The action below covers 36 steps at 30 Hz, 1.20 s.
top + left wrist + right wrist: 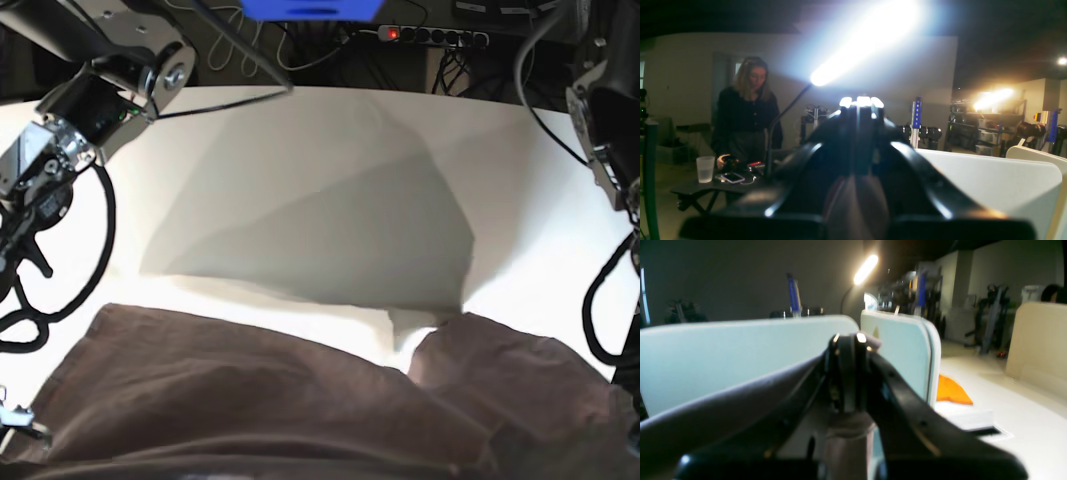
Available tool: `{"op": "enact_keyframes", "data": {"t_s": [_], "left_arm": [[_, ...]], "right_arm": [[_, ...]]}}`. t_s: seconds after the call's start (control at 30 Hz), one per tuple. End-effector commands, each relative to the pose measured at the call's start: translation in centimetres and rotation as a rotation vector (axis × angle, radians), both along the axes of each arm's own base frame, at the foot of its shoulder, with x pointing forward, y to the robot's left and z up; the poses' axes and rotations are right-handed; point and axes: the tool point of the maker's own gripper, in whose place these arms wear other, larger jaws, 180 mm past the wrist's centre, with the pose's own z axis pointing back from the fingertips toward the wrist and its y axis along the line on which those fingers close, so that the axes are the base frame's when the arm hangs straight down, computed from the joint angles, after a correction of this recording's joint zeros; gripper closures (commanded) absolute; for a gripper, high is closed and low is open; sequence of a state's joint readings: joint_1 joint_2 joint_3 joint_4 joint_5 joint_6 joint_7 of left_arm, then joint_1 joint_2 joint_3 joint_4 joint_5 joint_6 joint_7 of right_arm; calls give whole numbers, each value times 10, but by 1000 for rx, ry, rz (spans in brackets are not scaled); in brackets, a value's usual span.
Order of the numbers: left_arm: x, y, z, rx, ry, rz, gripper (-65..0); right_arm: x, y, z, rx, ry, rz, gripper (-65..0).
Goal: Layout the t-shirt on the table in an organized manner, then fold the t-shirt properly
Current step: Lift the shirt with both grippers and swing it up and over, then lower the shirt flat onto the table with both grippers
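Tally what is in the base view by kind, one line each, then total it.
T-shirt: 1
Table: 1
Robot arms, one at the left edge, one at the right edge: 2
Power strip: 1
Total: 5

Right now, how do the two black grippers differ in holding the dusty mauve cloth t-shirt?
Cloth pokes past the tips of the right gripper; none shows past those of the left gripper. A band of the t-shirt stretches sideways from the right gripper; at the left gripper it shows only low between its jaws. Both are shut on it.
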<state>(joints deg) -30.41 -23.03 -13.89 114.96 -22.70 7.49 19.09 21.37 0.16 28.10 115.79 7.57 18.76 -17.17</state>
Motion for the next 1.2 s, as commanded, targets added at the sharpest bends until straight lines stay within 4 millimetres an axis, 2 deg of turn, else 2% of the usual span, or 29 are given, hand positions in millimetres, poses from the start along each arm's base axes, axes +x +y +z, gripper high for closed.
{"op": "enact_keyframes", "data": {"t_s": [0.0, 0.33, 0.57, 0.67, 0.8, 0.9, 1.0, 1.07, 1.17], "left_arm": [[-14, 5, 18, 22, -73, 35, -1], [-15, 12, 13, 29, -63, 77, -1], [3, 8, -2, -36, -22, 57, -1], [32, 1, -15, 4, 44, 89, -1], [83, 8, -49, -34, 183, 102, -1], [120, 13, -75, -101, 282, 96, -1], [159, 18, -99, -166, 389, 93, -1], [175, 20, -114, -193, 445, 94, -1], [193, 29, -130, -208, 465, 119, -1]], "right_arm": [[-8, 0, 25, -13, -96, -1, 0], [-5, 2, 20, -3, -95, 9, 0], [27, 2, 1, 38, -14, 48, 0], [50, -4, -5, 55, 61, 58, 0], [94, -14, -25, 109, 176, 89, 0], [127, -25, -47, 159, 262, 103, 0], [166, -29, -79, 215, 392, 120, 0], [181, -39, -94, 241, 443, 121, 0], [200, -38, -113, 283, 488, 147, 0]]}}
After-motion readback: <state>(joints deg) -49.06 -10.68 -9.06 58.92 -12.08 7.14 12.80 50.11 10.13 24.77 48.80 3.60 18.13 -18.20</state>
